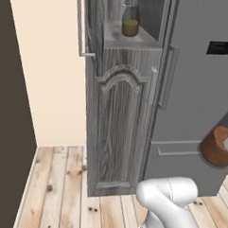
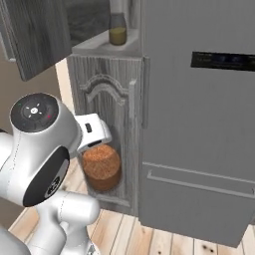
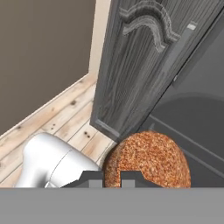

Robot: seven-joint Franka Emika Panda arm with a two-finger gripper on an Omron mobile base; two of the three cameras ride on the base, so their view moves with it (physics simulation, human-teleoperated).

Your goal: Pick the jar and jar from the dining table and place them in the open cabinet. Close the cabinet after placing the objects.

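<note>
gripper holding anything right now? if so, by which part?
Yes: the gripper holds the jar with reddish-brown filling. In the hand view its fingertips sit at the jar's near edge; the exact contact point is hidden.

Two jars are in sight: one with olive-yellow filling point(image 1: 130, 26) in the open compartment at the top of the frame, and one with reddish-brown filling point(image 2: 101, 168) at lower left of the right base view. One dark grey cabinet point(image 1: 120, 121) stands at the centre, with one grey fridge point(image 2: 199, 129) on the right side of the frame.
</note>
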